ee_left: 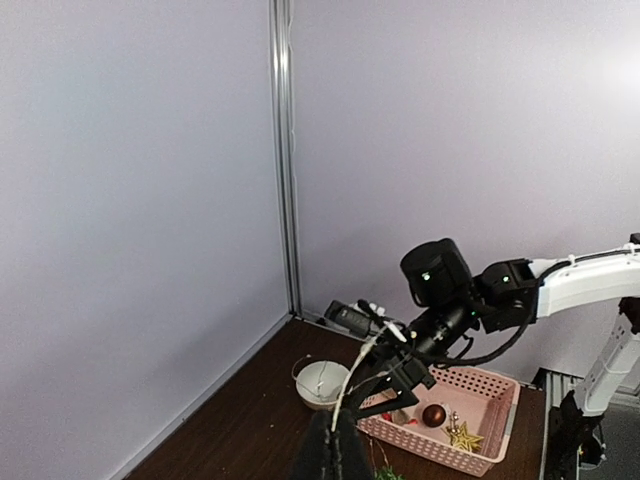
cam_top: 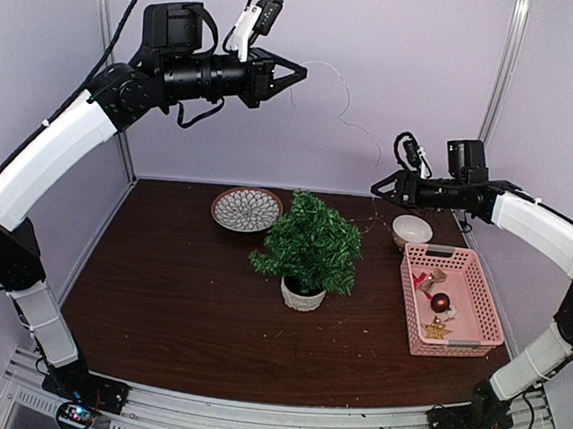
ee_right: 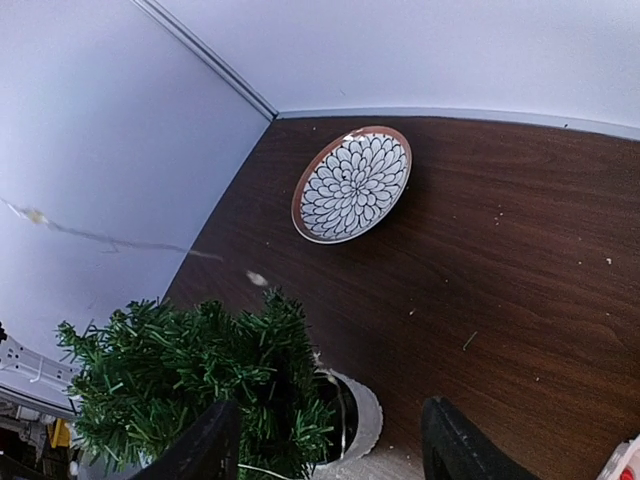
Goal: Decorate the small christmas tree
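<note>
The tree [cam_top: 311,242] is dark green in a white pot [cam_top: 301,298]. The plate [cam_top: 247,209] has a blue flower pattern. The basket [cam_top: 440,252] is pink.

Tree [ee_right: 190,385] btm beyond frame edge

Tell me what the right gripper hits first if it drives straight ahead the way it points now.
Most likely the small christmas tree: its branches fill the space just ahead of the open right gripper. Depth is unclear, and the thin white string might brush it first.
</note>
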`<state>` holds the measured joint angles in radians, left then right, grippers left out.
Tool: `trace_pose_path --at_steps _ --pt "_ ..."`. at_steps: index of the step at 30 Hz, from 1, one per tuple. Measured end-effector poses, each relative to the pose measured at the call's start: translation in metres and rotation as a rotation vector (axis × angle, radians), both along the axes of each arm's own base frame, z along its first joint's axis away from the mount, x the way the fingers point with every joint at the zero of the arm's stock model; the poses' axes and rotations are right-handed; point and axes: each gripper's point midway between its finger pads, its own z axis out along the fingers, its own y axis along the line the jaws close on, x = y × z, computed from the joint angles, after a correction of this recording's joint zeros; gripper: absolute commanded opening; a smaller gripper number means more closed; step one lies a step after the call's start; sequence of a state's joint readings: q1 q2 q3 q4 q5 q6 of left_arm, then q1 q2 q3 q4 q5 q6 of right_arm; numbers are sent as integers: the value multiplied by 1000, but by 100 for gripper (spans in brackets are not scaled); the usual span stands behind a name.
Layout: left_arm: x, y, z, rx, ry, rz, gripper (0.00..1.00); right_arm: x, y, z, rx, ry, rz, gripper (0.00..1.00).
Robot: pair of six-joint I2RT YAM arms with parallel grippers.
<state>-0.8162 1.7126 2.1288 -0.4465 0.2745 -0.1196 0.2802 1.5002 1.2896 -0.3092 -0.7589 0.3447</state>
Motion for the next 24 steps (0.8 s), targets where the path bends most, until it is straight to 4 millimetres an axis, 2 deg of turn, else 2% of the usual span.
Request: trace_pose_path --at_steps 2,5,6,11,14,16,19,24 --pt "-4 0 8 -22 -11 -19 0 3 5 -4 17 9 21 59" --pt "-9 0 18 -47 -24 -39 0 5 13 1 64 0 58 41" --pt "-10 0 21 -53 -27 -43 0 6 15 4 80 -7 66 38" --pt "-11 1 26 -66 -33 -45 0 7 24 20 130 -50 97 44" --pt "-11 1 26 -66 -34 -45 0 10 29 21 141 -61 108 41" --pt "-11 1 27 -67 -34 -45 0 13 31 17 144 -58 111 29" --pt "-11 1 27 -68 -35 -44 0 16 36 11 151 -38 114 2" --pt "3 8 23 -68 -5 19 0 17 38 12 142 -31 109 0"
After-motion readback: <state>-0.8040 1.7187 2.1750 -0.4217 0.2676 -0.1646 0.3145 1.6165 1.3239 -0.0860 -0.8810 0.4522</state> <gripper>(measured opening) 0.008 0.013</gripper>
